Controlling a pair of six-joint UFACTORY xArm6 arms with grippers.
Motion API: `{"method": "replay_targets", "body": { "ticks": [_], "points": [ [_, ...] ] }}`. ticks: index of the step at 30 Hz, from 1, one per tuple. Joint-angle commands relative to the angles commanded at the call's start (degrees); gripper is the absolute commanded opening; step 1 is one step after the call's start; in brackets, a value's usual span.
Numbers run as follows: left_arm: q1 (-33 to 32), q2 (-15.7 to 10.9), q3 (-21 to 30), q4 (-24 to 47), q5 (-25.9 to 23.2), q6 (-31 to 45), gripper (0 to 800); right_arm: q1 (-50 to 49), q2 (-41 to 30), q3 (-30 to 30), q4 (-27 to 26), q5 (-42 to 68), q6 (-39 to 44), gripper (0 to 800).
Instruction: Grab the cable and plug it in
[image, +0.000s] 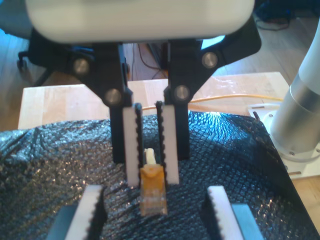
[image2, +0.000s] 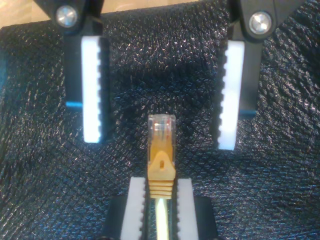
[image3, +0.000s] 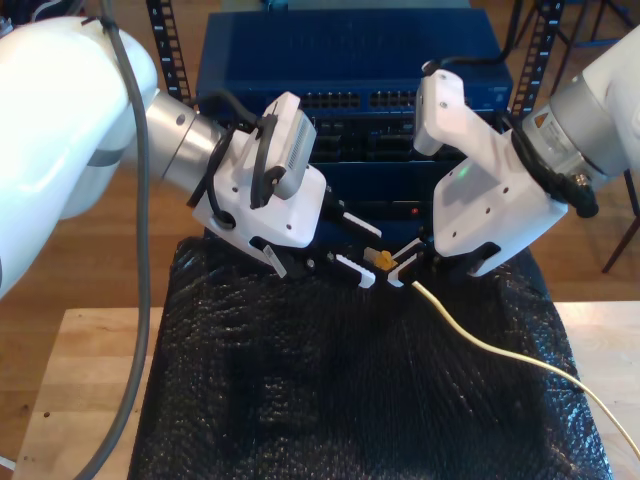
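Two end effectors face each other over black bubble wrap (image3: 330, 400) on the counter (image3: 90, 370). My second end effector (image2: 160, 184) is clamped on the cable (image2: 161, 150) just behind its clear plug. My first end effector (image: 156, 190) stands wide open and empty, with the plug tip between its fingers.

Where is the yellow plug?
In the exterior view's middle, the plug hangs over the black mat, pinched by my second gripper, facing my first gripper.

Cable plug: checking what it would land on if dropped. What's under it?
Black bubble wrap lies below the plug, which my second gripper holds. The wrap covers the wooden table here, so the surface directly beneath is hidden.
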Motion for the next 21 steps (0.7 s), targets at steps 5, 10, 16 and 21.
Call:
{"method": "replay_targets", "body": {
  "ticks": [5, 10, 16, 21],
  "points": [
    [0.09, -0.09, 0.26, -0.09, -0.09, 0.18, 422, 0.09, 0.09, 0.00, 0.00, 0.00, -0.09, 3],
    [0.09, -0.09, 0.26, -0.09, 0.00, 0.18, 392, 0.09, 0.09, 0.00, 0.00, 0.00, -0.09, 3],
    [0.18, -0.09, 0.44, -0.09, 0.00, 0.26, 333, 0.09, 0.09, 0.00, 0.00, 0.00, 0.00, 3],
    [0.09, -0.09, 0.44, -0.09, 0.00, 0.26, 320, 0.09, 0.00, 0.00, 0.00, 0.00, 0.00, 3]
  ]
}}
